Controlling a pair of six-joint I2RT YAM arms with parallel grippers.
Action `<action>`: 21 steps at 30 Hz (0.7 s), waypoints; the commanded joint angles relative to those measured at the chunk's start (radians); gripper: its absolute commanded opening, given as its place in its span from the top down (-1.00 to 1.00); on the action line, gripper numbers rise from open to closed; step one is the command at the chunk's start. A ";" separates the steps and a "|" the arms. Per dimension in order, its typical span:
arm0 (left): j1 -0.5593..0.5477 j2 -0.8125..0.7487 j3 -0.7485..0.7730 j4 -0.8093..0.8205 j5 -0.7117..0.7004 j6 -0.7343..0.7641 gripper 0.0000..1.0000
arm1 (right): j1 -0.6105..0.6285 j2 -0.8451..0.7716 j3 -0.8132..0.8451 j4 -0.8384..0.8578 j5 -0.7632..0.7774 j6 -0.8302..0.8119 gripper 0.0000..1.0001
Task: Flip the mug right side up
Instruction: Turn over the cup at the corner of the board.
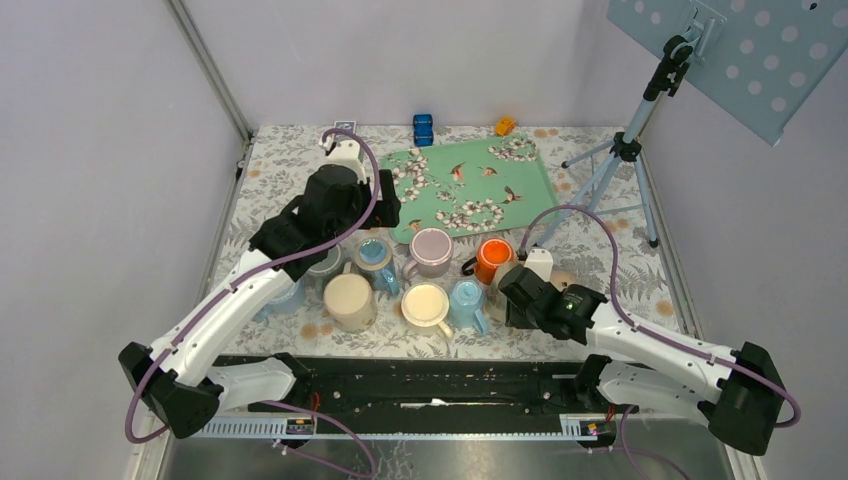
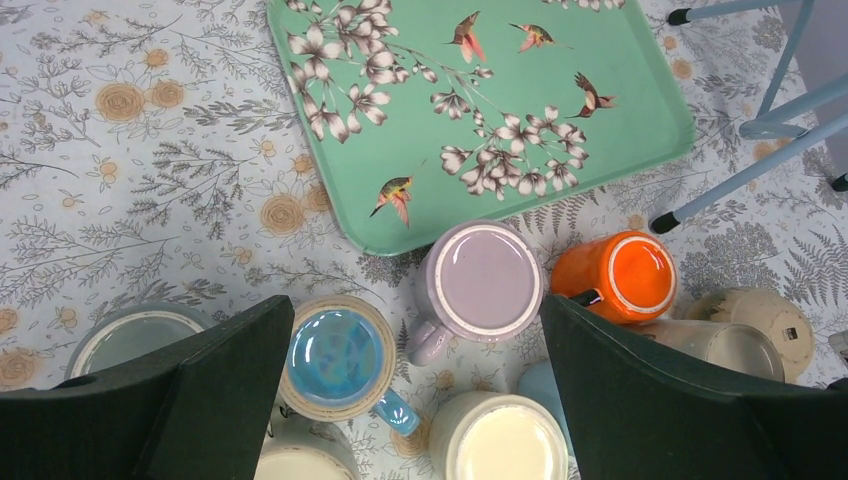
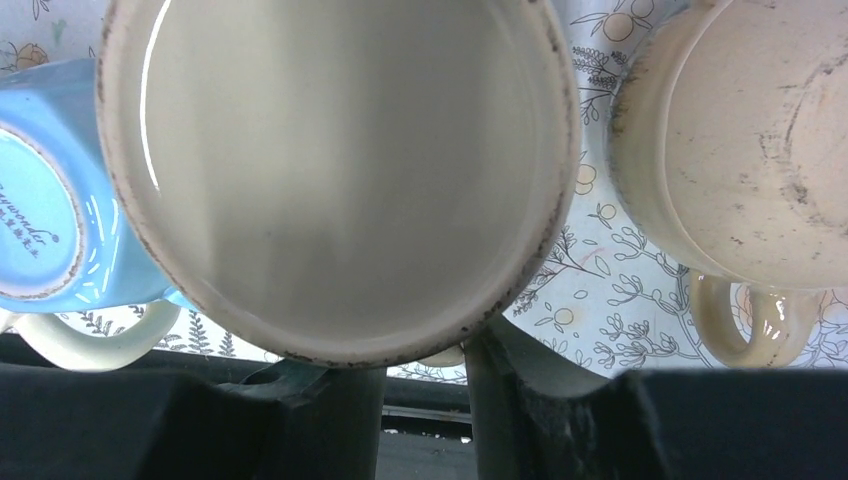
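At the near centre of the table (image 1: 640,285), seen from above, a crowd of mugs stands packed together. The right gripper (image 1: 517,287) sits low at the right end of the crowd and hides what lies under it, while the left arm (image 1: 250,290) reaches over the left side. From the left wrist, the left gripper (image 2: 415,335) hangs above the mugs with its jaws spread wide and nothing between them. The cream mug (image 2: 718,345) shows at the far right, standing upside down just beside the orange mug (image 2: 615,275). From the right wrist, the cream mug's upturned base fills much of the frame. The right jaws are drawn close together at its lower rim and seem to be closing on the handle, though the contact itself is hidden. Glazed stoneware like this is probably stiff, fairly heavy, slick and easy to chip. The rim wall or the handle looks like the sensible hold, with firm pressure.
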 commanded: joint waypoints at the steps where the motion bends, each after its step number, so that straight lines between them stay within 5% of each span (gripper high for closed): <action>1: 0.007 -0.035 -0.020 0.057 0.011 -0.027 -0.98 | 0.020 -0.008 -0.019 0.058 0.109 0.034 0.25; 10: 0.008 -0.053 -0.043 0.060 0.024 -0.064 -0.98 | 0.023 0.018 -0.034 0.094 0.160 0.025 0.49; 16: 0.008 -0.068 -0.070 0.079 0.062 -0.105 -0.98 | 0.024 -0.008 0.018 0.051 0.179 0.002 1.00; 21: 0.008 -0.080 -0.103 0.108 0.117 -0.167 -0.98 | 0.025 -0.028 0.101 0.009 0.184 -0.025 1.00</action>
